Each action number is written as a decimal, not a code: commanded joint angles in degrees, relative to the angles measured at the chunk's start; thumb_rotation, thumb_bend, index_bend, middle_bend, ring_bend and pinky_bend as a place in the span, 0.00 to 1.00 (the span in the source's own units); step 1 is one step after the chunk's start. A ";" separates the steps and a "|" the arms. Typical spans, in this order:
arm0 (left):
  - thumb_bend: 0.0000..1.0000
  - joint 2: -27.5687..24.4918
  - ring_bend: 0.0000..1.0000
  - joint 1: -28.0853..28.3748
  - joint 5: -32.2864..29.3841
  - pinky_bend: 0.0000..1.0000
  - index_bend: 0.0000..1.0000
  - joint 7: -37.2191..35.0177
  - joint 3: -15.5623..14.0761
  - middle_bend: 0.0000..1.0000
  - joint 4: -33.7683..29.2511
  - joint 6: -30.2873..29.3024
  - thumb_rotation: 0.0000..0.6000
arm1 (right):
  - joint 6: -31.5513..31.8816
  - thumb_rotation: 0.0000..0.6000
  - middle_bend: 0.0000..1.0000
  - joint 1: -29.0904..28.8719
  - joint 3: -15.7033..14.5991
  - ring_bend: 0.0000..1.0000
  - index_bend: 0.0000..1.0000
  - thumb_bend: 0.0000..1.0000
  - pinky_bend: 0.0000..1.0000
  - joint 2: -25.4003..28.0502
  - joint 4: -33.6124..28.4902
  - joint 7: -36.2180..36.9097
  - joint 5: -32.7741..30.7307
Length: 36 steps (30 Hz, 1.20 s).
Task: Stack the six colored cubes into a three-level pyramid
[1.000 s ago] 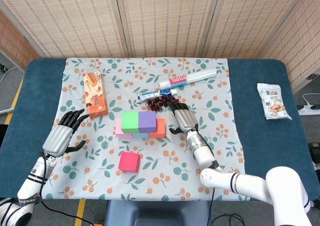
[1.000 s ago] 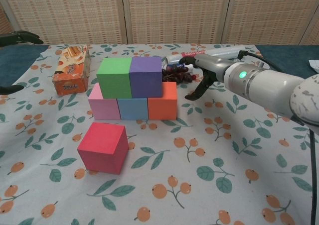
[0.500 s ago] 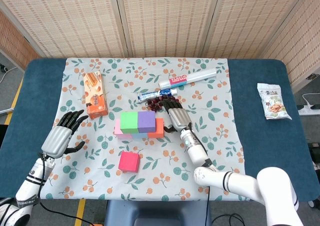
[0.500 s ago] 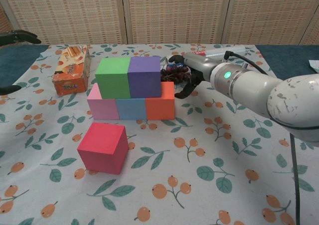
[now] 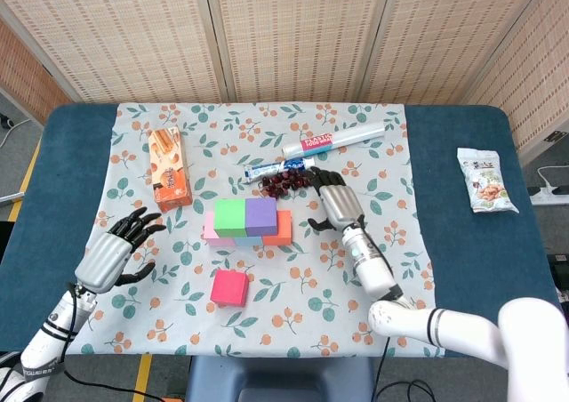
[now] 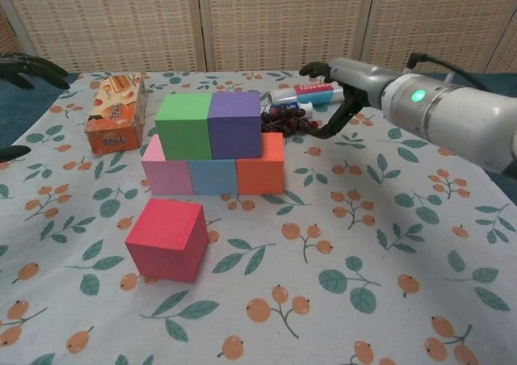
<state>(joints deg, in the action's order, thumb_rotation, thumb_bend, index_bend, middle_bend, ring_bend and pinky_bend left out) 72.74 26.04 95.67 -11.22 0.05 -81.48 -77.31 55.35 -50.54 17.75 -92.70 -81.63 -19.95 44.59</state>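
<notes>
Five cubes stand stacked; the pink-red cube [image 5: 229, 287] sits alone in front. Right hand [image 5: 336, 205] hovers beside them, fingers spread, empty. Left hand [image 5: 116, 253] seemingly spread too.

Six cubes lie on the flowered cloth, one of each colour: a pink cube [image 6: 167, 176], a light blue cube [image 6: 213, 176] and an orange cube [image 6: 261, 165] in a bottom row of three, a green cube [image 6: 184, 126] and a purple cube [image 6: 235, 123] as a second row of two, and one magenta cube [image 6: 166, 239] apart in front. There is one biscuit box [image 5: 168, 168], one foil-wrap roll [image 5: 335, 139], one blue-and-white tube [image 5: 276, 166], one cluster of dark red berries [image 5: 283, 182], and one snack bag [image 5: 485, 180]. Two hands show: the left hand [image 5: 114, 253] and the right hand [image 5: 338, 205].
</notes>
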 commanded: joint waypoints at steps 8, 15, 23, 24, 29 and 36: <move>0.31 -1.26 0.17 6.35 11.98 0.30 0.26 -13.53 -6.37 0.20 -2.08 4.50 1.00 | 11.03 1.00 0.00 11.71 1.03 0.00 0.00 0.09 0.00 18.44 -18.81 5.95 7.12; 0.31 2.05 0.11 10.12 10.02 0.25 0.18 -12.12 -6.72 0.14 -3.29 13.00 1.00 | 12.68 1.00 0.00 15.97 0.11 0.00 0.00 0.09 0.00 22.62 -21.40 10.31 9.49; 0.32 6.07 0.06 10.79 5.06 0.23 0.14 -8.18 -5.50 0.10 -2.75 17.20 1.00 | 13.30 1.00 0.00 18.52 -0.50 0.00 0.00 0.09 0.00 24.72 -22.06 13.40 11.90; 0.32 6.51 0.05 10.89 4.69 0.22 0.13 -7.27 -5.28 0.09 -2.64 17.52 1.00 | 13.25 1.00 0.00 18.67 -0.55 0.00 0.00 0.09 0.00 24.86 -22.08 13.60 12.03; 0.32 8.07 0.02 11.64 3.02 0.20 0.13 -4.23 -4.62 0.07 -2.97 19.39 1.00 | 13.01 1.00 0.00 19.28 -0.64 0.00 0.00 0.09 0.00 25.30 -21.95 14.36 12.46; 0.31 9.60 0.06 12.21 1.28 0.24 0.16 -2.96 -3.94 0.10 -2.50 20.71 1.00 | 12.87 1.00 0.00 19.88 -0.71 0.00 0.00 0.09 0.00 25.60 -21.47 15.04 12.51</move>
<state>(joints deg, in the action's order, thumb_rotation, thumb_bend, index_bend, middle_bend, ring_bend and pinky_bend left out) 81.94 38.11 97.35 -14.45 -4.10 -84.19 -56.88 68.28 -30.75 17.06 -67.16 -103.22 -5.02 57.10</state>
